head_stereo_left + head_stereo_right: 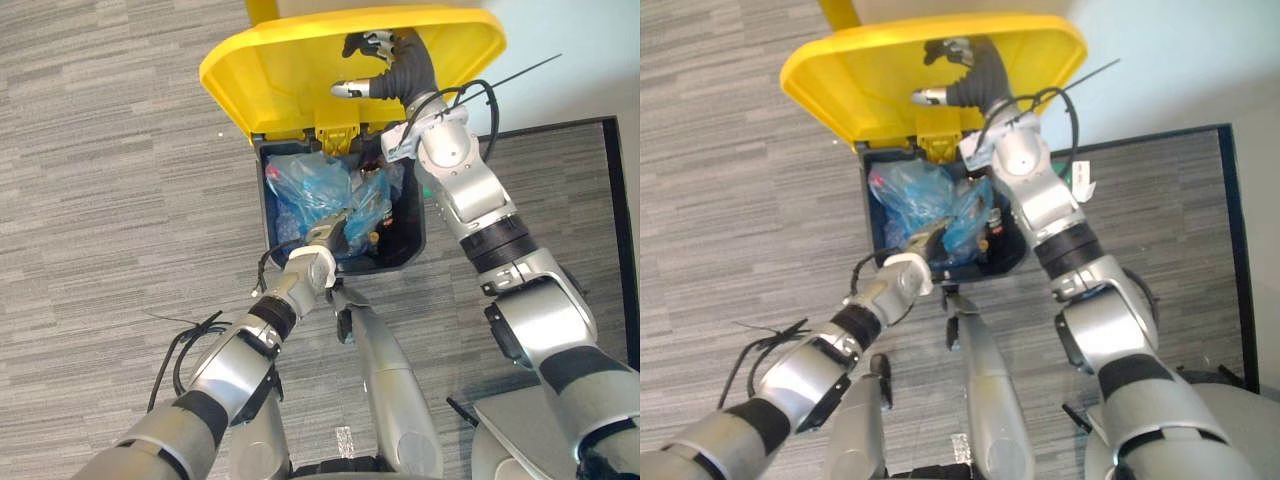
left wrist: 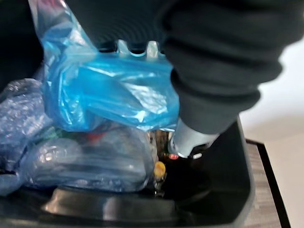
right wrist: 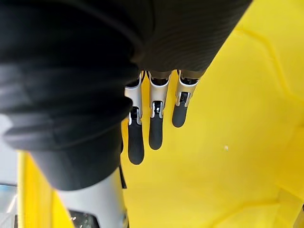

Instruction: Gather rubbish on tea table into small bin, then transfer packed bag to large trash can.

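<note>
Standing on the grey carpeted floor (image 1: 100, 200), the large trash can (image 1: 414, 225) is a black container with its yellow lid (image 1: 290, 70) raised and tilted back on the hinge.

1. Contents: the packed bag (image 1: 300, 185), of crumpled blue plastic, lies inside the can against the wall on the robot's left. A second, paler plastic bag (image 2: 85, 161) lies lower in the can, touching the blue one. A small yellow item (image 2: 159, 167) sits on the dark bottom just beside the paler bag.

2. Right robot hand (image 1: 375, 45): raised against the underside of the lid. Its fingers (image 3: 156, 128) are extended and released, lying flat toward the yellow surface, grasping nothing.

3. Left robot hand (image 1: 330, 235): reaching over the near rim into the can, just beside the blue bag. Its fingers are covered by the wrist cover and the plastic, so whether it is grasping the bag cannot be determined.
</note>
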